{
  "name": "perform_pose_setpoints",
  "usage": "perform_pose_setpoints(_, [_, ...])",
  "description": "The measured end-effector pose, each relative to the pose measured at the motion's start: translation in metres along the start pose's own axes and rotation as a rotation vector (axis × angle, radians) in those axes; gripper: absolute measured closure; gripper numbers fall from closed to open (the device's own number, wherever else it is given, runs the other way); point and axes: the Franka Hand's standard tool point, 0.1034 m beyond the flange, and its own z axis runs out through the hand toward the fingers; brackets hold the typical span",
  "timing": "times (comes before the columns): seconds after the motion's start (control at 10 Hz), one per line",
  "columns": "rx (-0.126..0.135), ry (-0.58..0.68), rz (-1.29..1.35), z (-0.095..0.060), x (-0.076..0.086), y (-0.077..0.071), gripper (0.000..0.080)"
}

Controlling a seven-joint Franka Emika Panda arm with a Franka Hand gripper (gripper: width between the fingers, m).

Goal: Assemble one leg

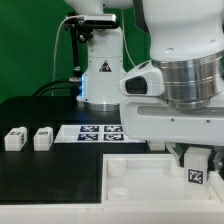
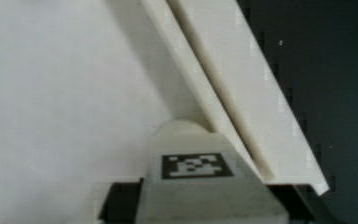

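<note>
My gripper (image 1: 195,163) is shut on a leg (image 1: 195,178), a small white block whose black-and-white marker faces the camera. It holds the leg over the right part of the large white tray-like piece (image 1: 130,175). In the wrist view the leg (image 2: 197,160) sits between the black fingers (image 2: 119,205) of the gripper (image 2: 208,207), just above the tray piece's raised edge (image 2: 211,80). I cannot tell whether the leg touches the piece. Two more legs (image 1: 14,139) (image 1: 42,138) lie on the black table at the exterior view's left.
The marker board (image 1: 100,131) lies flat behind the tray-like piece. The robot's base (image 1: 98,75) stands at the back centre, with a cable at its left. Black table (image 2: 318,60) shows beside the piece's edge.
</note>
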Motion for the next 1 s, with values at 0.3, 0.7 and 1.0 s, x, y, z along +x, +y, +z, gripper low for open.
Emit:
perform_pose_setpoints(0.3, [0.039, -0.008, 0.044, -0.0003, -0.0010, 0.0036, 0.0505])
perform_pose_setpoints(0.7, [0.039, -0.009, 0.044, -0.0003, -0.0010, 0.0036, 0.0505])
perform_pose_setpoints(1.0, [0.040, -0.008, 0.068, -0.0004, -0.0010, 0.0033, 0.0505])
